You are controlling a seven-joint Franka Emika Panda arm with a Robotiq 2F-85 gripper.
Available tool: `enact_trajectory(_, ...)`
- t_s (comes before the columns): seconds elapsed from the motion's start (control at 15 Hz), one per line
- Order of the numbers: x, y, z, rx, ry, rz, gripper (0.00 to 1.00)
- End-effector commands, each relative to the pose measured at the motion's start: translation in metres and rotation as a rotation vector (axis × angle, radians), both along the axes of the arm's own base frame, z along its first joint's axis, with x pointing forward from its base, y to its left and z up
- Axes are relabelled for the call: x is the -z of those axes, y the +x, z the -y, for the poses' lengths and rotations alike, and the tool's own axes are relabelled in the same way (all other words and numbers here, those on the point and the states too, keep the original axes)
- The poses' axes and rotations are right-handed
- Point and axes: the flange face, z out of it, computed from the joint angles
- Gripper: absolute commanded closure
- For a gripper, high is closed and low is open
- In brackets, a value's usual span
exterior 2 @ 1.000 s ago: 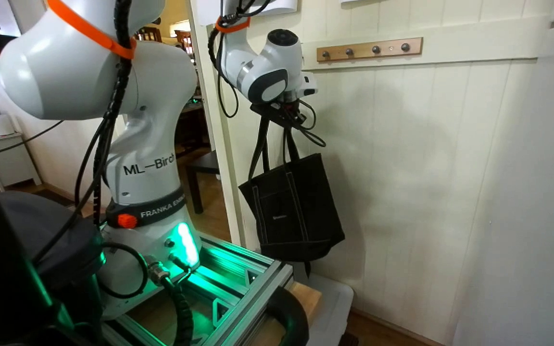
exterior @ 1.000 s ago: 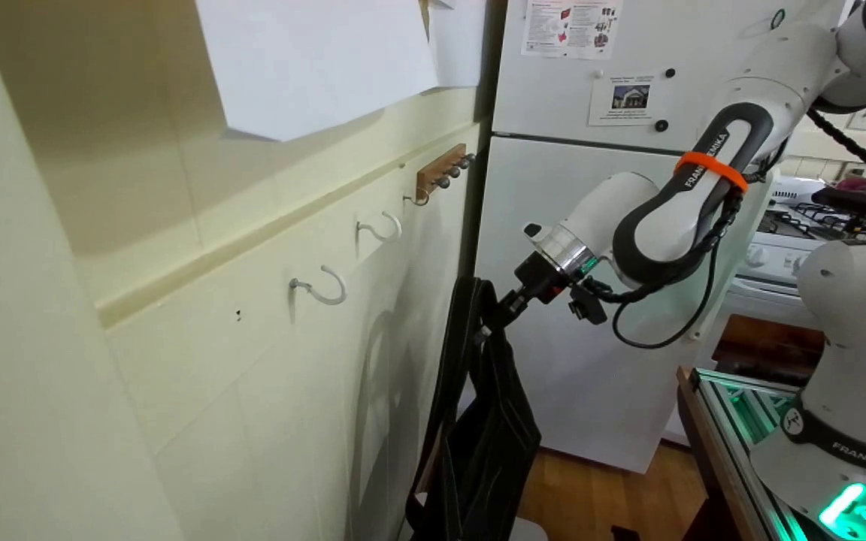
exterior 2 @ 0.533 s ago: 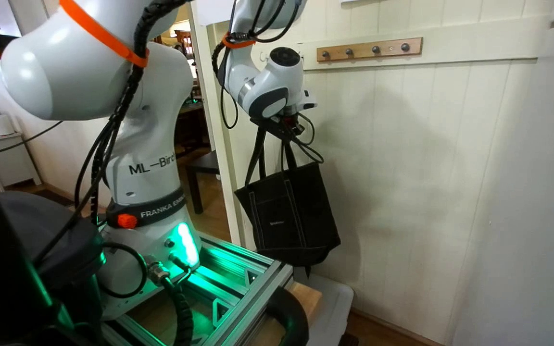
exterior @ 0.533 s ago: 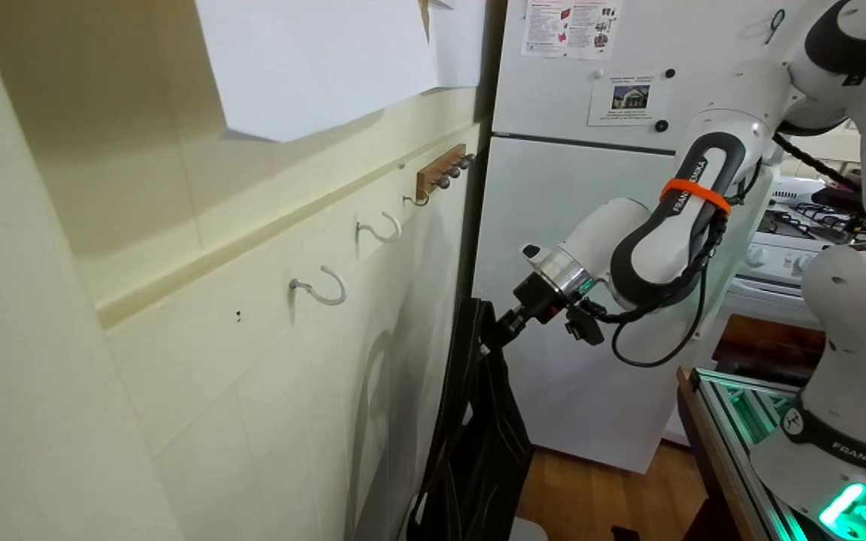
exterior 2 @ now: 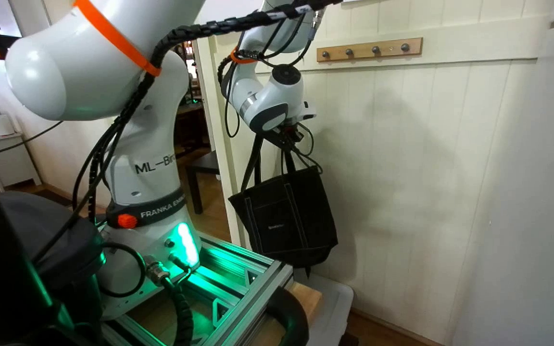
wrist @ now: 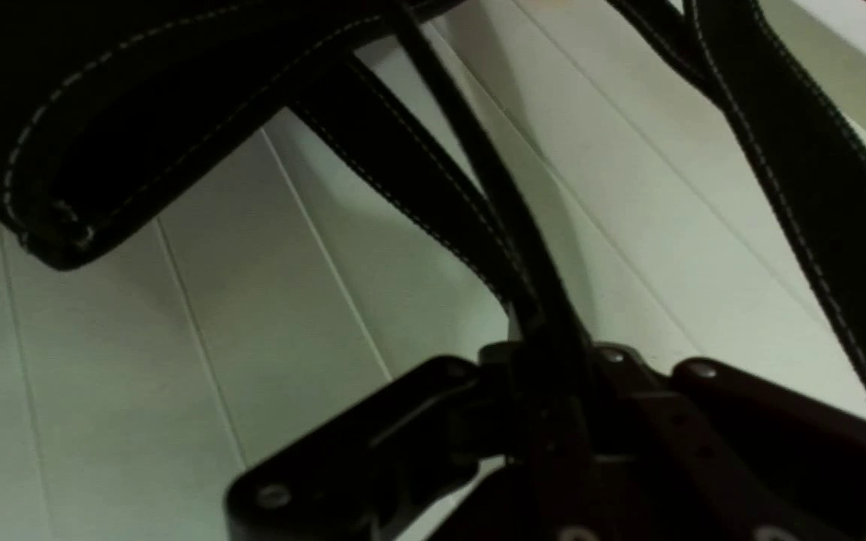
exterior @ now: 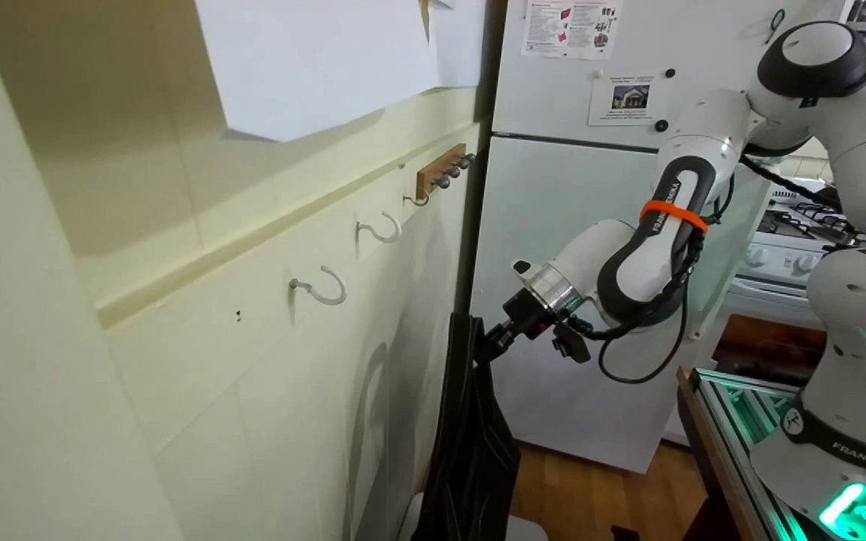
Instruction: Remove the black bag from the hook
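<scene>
The black bag [exterior: 470,466] hangs upright from my gripper [exterior: 484,352], clear of the wall hooks, in an exterior view. In an exterior view the bag's front [exterior 2: 284,218] with its pocket and small label faces out. My gripper [wrist: 549,368] is shut on the bag's handles [wrist: 433,173], which run between the fingers in the wrist view. Another strap [wrist: 801,188] passes to the right of the fingers there. The upper white hook [exterior: 383,238] and the lower white hook [exterior: 331,301] stick out of the wall with nothing on them.
A wooden peg rack [exterior 2: 361,51] is on the wall. The white fridge [exterior: 576,248] stands behind the bag. A white bin lid [exterior 2: 330,300] lies below the bag. The metal robot stand [exterior 2: 258,293] is near the bag's lower edge. White paper [exterior: 320,60] hangs above the hooks.
My gripper has moved down with the bag hanging from it, and slightly toward the wall in an exterior view. The bag stays held throughout.
</scene>
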Motion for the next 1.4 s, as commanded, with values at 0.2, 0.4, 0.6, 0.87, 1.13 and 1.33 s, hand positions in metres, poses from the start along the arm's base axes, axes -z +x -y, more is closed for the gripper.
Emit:
enact_trajectory(0.2, 0.026, 0.03, -0.004, 0.002, 0.031, 0.061, 0.99)
enact_trajectory(0.4, 0.04, 0.039, -0.007, 0.002, 0.046, 0.044, 0.99)
enact_trajectory(0.6, 0.051, 0.045, -0.011, 0.001, 0.069, 0.019, 0.99)
enact_trajectory(0.87, 0.06, 0.049, -0.014, -0.001, 0.057, -0.044, 0.99)
enact_trajectory(1.13, 0.074, 0.054, -0.014, 0.002, 0.057, -0.036, 0.99)
enact_trajectory(1.33, 0.082, 0.058, -0.013, 0.011, 0.06, -0.035, 0.99)
